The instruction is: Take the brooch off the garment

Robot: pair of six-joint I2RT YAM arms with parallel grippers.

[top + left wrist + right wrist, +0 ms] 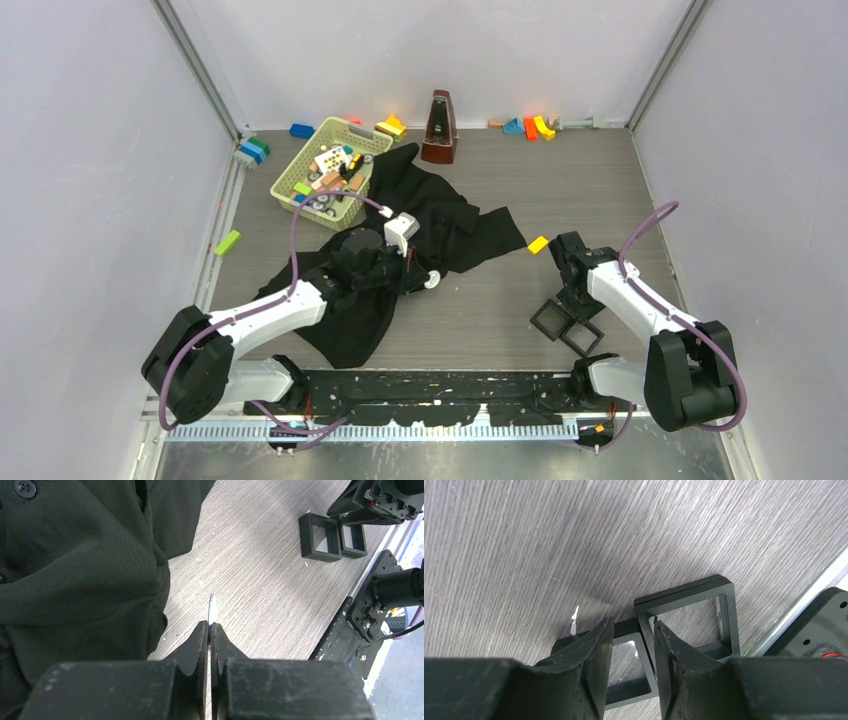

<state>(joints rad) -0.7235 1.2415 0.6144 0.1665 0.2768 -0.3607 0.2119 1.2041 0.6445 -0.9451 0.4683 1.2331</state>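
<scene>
The black garment (450, 220) lies crumpled on the table's left middle and fills the left of the left wrist view (75, 570). My left gripper (424, 280) is shut on the brooch (432, 281), a small pale disc. In the left wrist view the gripper (209, 625) holds the brooch (211, 607) edge-on as a thin sliver, just off the garment's edge and over bare table. My right gripper (572, 298) is open and empty above two black square trays (565, 322). In the right wrist view the gripper (633, 625) straddles a wall of one tray (646, 640).
A yellow-green basket (284, 176) of small parts stands at the back left, touching the garment. A brown metronome (438, 128) stands at the back. A yellow block (538, 244) lies by the garment's right tip, a green block (227, 242) at the left. Several bricks line the back wall.
</scene>
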